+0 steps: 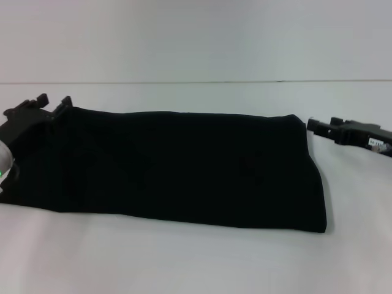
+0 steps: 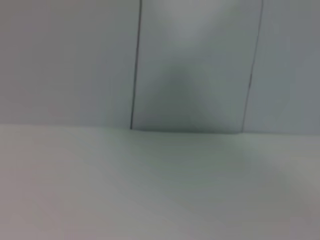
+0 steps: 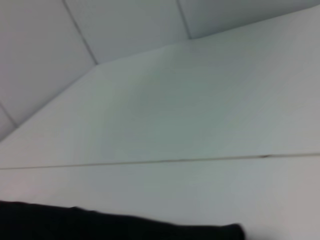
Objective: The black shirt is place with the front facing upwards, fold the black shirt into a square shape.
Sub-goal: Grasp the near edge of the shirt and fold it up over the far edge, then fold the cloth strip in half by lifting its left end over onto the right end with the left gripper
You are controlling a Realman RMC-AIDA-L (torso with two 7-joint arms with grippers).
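The black shirt (image 1: 177, 168) lies on the white table (image 1: 196, 263) as a long, flat band stretching from left to right. No letters or neck label show on it. My left gripper (image 1: 53, 103) is at the shirt's far left corner, its two fingers apart above the cloth edge. My right gripper (image 1: 313, 125) is low over the table just beyond the shirt's far right corner, apart from the cloth. An edge of the shirt (image 3: 100, 227) shows in the right wrist view. The left wrist view shows only the table and wall.
A pale wall (image 1: 196, 37) rises behind the table's far edge. Bare white table surface lies in front of the shirt and to its right under my right arm (image 1: 361, 133).
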